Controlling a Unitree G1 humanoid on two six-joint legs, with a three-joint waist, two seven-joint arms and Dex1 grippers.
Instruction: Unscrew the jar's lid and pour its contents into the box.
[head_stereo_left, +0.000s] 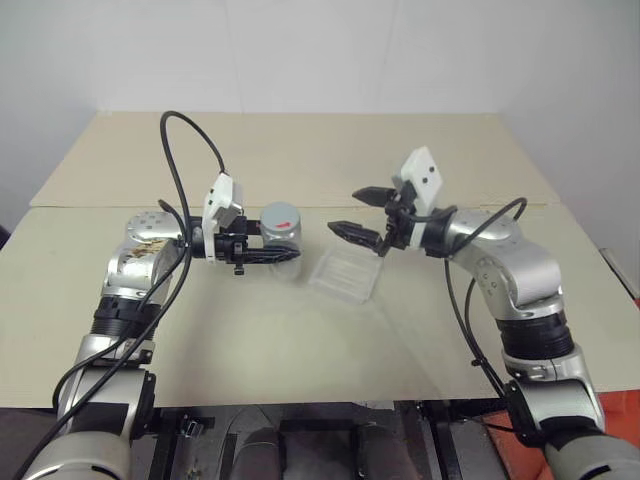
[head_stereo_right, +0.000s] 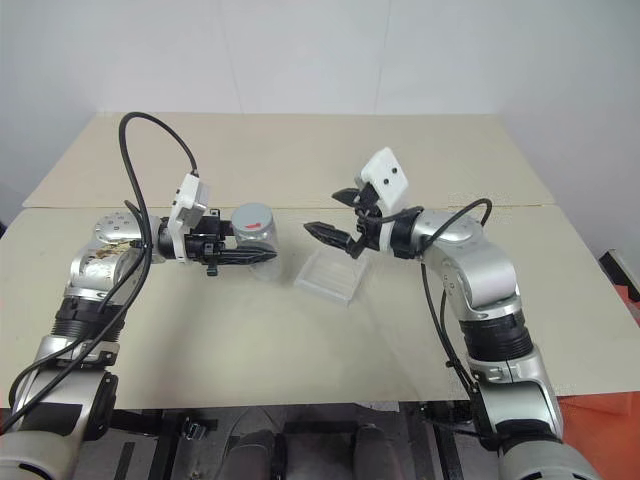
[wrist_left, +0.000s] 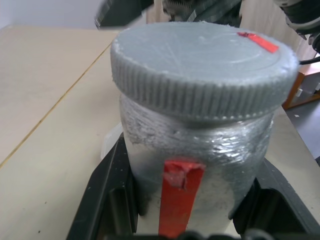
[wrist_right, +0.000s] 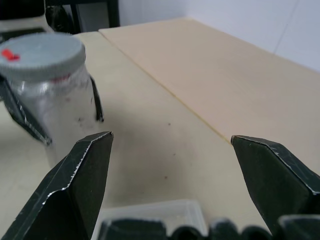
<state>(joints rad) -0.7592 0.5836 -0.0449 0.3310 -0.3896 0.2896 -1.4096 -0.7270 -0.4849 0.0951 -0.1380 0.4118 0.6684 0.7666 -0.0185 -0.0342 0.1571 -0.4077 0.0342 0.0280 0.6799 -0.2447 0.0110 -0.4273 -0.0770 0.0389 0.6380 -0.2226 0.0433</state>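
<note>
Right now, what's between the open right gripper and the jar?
Bare air. In the left eye view, the right gripper faces the jar; the clear box sits on the table below.

Left gripper (head_stereo_left: 268, 256) points inward, jaws clamped — right gripper (head_stereo_left: 363, 212) faces it, jaws spread wide.

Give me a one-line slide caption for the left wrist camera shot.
Left gripper clamps the jar by its body, grey lid still screwed on, above the table.
</note>
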